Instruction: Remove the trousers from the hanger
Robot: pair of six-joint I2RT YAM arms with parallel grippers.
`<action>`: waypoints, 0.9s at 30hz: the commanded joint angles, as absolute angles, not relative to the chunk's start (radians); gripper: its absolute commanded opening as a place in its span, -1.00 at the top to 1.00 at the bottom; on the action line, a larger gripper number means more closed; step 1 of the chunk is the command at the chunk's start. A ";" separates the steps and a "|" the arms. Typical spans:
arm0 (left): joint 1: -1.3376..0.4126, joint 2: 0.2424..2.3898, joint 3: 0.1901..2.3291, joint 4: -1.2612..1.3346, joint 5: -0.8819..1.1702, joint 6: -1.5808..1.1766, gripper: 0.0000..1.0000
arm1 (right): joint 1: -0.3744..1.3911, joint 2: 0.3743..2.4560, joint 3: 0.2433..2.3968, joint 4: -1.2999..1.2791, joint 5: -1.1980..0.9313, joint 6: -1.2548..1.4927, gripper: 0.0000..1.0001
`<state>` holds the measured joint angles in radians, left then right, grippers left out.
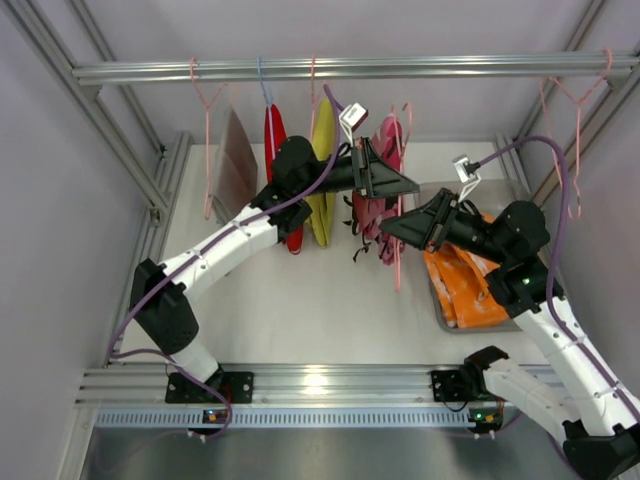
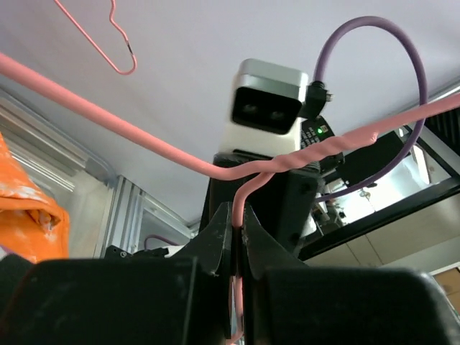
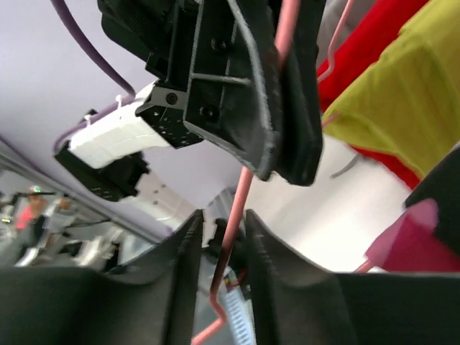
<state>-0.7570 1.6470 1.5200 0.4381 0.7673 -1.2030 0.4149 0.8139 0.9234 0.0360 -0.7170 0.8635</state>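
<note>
Pink camouflage trousers (image 1: 383,215) hang on pink hanger (image 2: 180,154), centre of scene; left pincer (image 2: 236,219) pinching its wire, right pincer (image 3: 224,223) slightly spread around the wire. Orange trousers (image 1: 462,285) lie in tray (image 1: 440,318), right.

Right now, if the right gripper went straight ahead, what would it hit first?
Probably the left gripper, shut on the pink hanger just ahead; the hanger's wire runs between the right gripper's fingers. Depth is unclear.
</note>
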 commanded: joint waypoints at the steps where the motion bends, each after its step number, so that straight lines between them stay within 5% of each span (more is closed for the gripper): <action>1: -0.749 1.571 1.534 0.505 0.790 -1.204 1.00 | 0.414 0.776 0.968 0.134 -0.658 0.733 0.34; 2: -0.736 1.565 1.535 0.499 0.784 -1.207 1.00 | 0.410 0.773 0.980 0.102 -0.644 0.714 -0.03; 3: -0.727 1.562 1.537 0.497 0.782 -1.216 1.00 | 0.405 0.764 1.006 0.025 -0.615 0.656 -0.17; 10: -0.669 1.549 1.580 0.515 0.784 -1.278 1.00 | 0.388 0.571 0.957 -0.231 -0.247 0.270 -0.64; 13: -0.667 1.549 1.595 0.525 0.776 -1.304 1.00 | 0.388 0.523 0.914 -0.277 -0.256 0.183 -0.70; 15: -0.669 1.557 1.608 0.523 0.772 -1.316 1.00 | 0.388 0.506 0.897 -0.328 -0.300 0.140 -0.99; 27: -0.672 1.652 1.818 0.505 0.752 -1.302 1.00 | 0.390 0.511 0.667 -0.255 -0.428 0.044 -0.99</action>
